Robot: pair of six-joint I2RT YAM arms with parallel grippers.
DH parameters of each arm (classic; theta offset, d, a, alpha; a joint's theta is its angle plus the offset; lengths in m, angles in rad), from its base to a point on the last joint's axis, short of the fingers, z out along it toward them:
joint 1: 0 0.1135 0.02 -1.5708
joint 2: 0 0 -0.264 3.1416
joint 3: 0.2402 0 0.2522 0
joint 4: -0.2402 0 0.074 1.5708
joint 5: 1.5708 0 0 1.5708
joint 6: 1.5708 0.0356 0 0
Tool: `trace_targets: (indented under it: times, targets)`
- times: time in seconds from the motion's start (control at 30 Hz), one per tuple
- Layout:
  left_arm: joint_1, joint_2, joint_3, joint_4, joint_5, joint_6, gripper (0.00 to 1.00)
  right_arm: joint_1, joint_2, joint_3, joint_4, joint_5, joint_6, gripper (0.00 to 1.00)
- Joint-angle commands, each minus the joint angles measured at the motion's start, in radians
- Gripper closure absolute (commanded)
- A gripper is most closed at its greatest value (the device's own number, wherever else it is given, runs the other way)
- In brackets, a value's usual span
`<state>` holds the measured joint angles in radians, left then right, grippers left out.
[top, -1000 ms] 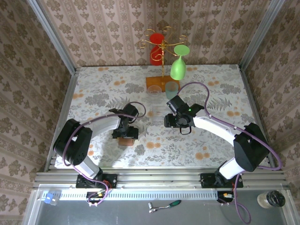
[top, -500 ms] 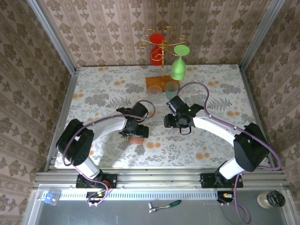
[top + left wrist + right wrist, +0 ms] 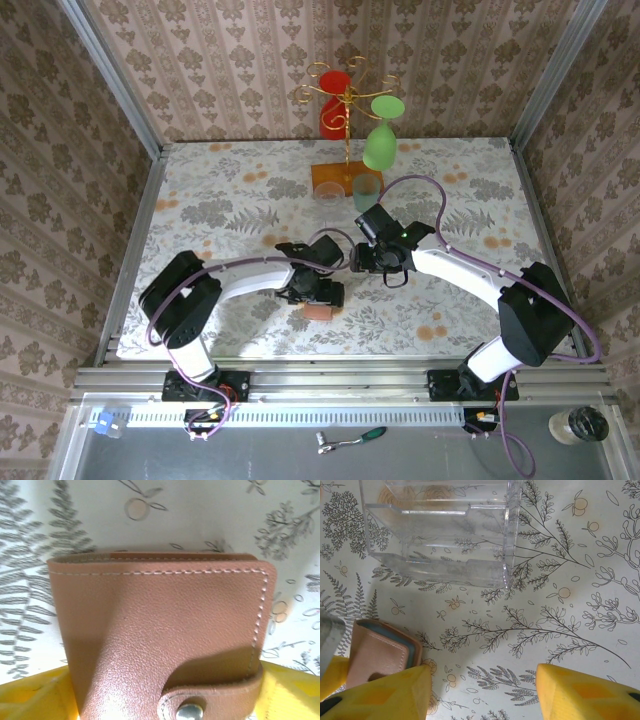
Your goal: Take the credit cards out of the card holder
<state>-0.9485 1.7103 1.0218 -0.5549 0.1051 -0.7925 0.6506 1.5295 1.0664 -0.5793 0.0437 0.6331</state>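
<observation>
With jaws spread wide, clamps the left gripper (image 3: 162,697) on the card holder (image 3: 165,620), one yellow finger (image 3: 30,700) at each side edge. Shows the brown leather folded shut between those jaws, strap fastened by its stud (image 3: 190,711) at the end nearest the palm. Holds the right gripper (image 3: 482,680) partly open over the flower-patterned table (image 3: 560,630), gripping nothing. Finds the clear tray (image 3: 437,535) ahead of the right jaws, and a corner of the card holder just beside one fingertip, outside the gap.
</observation>
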Motion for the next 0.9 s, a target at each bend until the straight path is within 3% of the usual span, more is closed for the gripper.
trace_targets:
  times: [0.0,0.3,0.57,0.87]
  targets:
    - [-0.019,0.000,0.008,0.034,0.030,-0.065,0.12,0.006,-0.002,0.018,-0.017,0.002,0.010,0.42]
    - [-0.029,-0.065,-0.056,0.124,0.073,-0.126,0.12,0.006,-0.025,0.016,-0.030,0.006,0.013,0.42]
    - [-0.032,-0.097,-0.105,0.176,0.094,-0.161,0.19,0.006,-0.051,0.001,-0.046,0.021,0.020,0.42]
    - [-0.004,-0.183,-0.159,0.195,0.063,-0.174,0.20,0.022,-0.079,-0.012,-0.071,0.006,0.044,0.44]
